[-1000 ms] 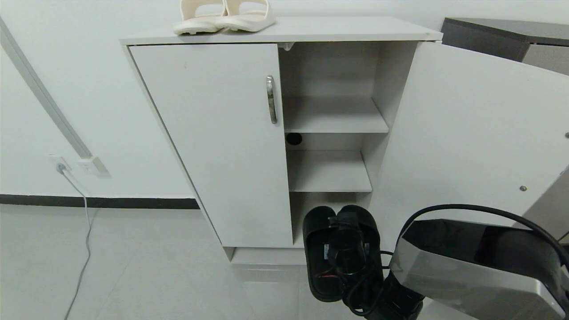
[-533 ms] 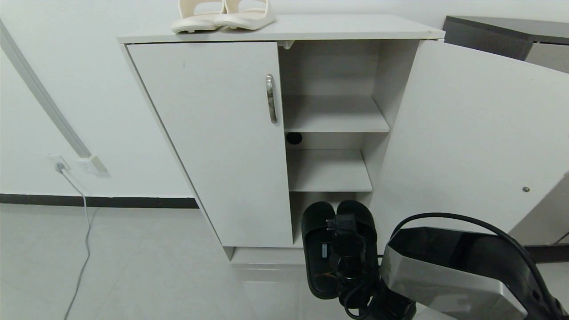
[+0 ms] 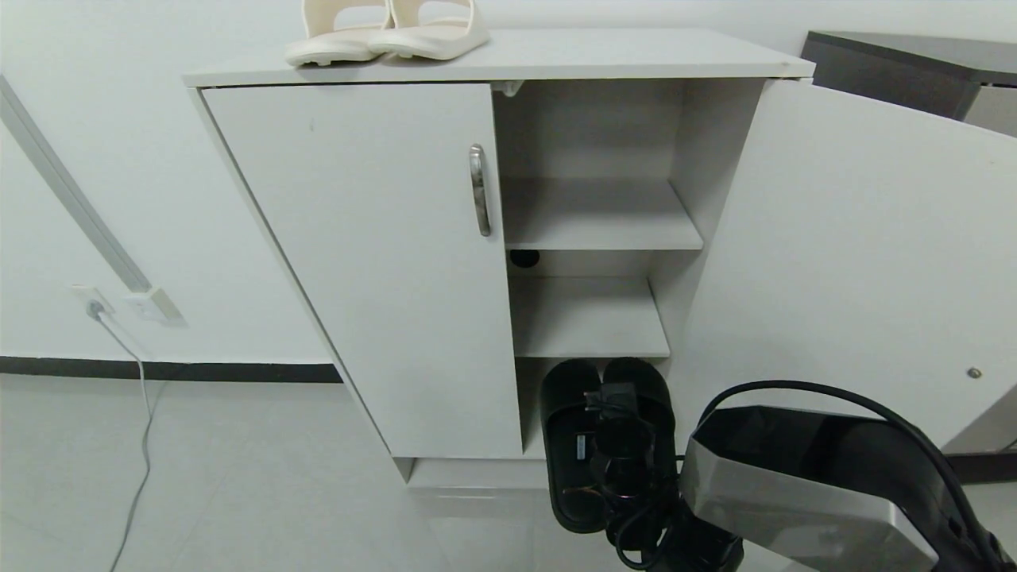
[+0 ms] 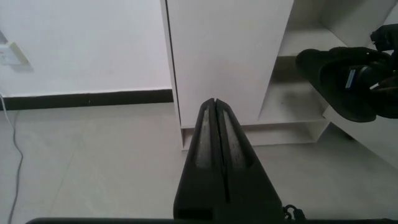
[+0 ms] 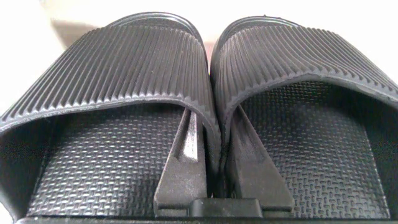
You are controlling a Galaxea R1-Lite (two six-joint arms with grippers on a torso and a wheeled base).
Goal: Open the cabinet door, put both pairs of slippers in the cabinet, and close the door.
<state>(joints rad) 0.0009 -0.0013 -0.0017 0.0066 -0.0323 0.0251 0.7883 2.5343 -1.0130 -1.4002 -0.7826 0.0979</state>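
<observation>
right claw [image 5: 211, 130] pinches the black slippers [image 3: 570, 445] by their touching inner edges, just outside the cabinet's [image 3: 357, 254] bottom bay, toes aimed straight in. left claw [image 4: 214, 107] closed, empty. white pair [image 3: 385, 36] sits atop the cabinet.

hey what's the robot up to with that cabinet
The right gripper is shut on the black slippers, pinching their inner edges together, and holds them at the mouth of the bottom compartment of the cabinet. The right door stands open; the left door is closed. The cream slippers sit on the cabinet's top. The left gripper is shut and empty, well above the floor.
</observation>
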